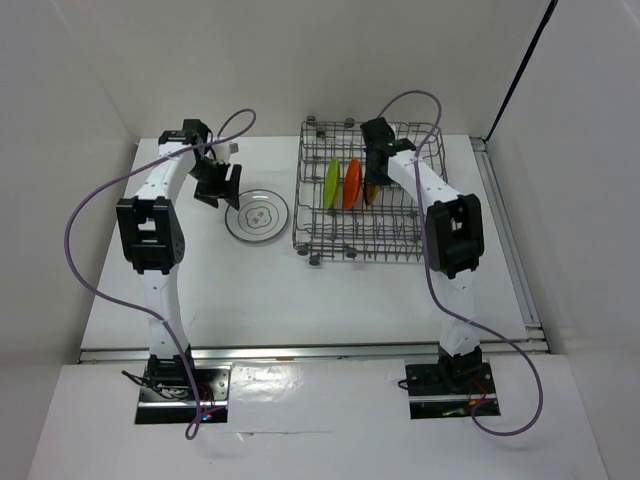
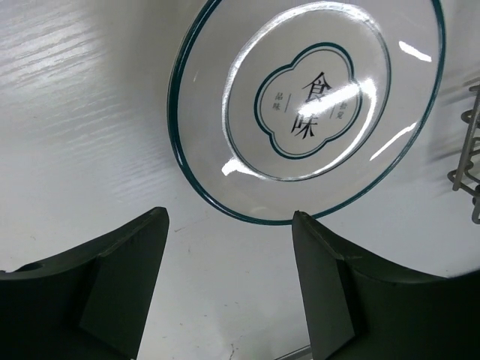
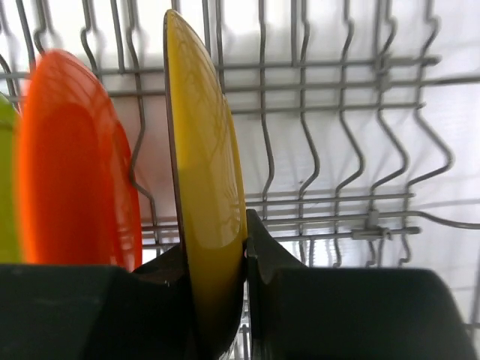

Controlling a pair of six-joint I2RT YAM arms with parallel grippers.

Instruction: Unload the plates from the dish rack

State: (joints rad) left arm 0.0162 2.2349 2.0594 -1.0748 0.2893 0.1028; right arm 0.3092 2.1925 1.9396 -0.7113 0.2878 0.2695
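The grey wire dish rack (image 1: 410, 240) stands at the back right. A lime green plate (image 1: 331, 182), an orange plate (image 1: 351, 183) and a yellow-brown plate (image 1: 371, 190) stand upright in it. My right gripper (image 1: 376, 160) is shut on the yellow-brown plate (image 3: 202, 187), with the orange plate (image 3: 75, 157) just left of it. A white plate with a dark blue rim (image 1: 257, 216) lies flat on the table left of the rack. My left gripper (image 1: 218, 186) is open and empty beside its far left edge; the plate (image 2: 307, 97) fills the upper middle of the left wrist view.
White walls enclose the table on the left, back and right. The rack's upright tines (image 3: 337, 142) stand close behind the gripped plate. A corner of the rack (image 2: 469, 157) shows at the right of the left wrist view.
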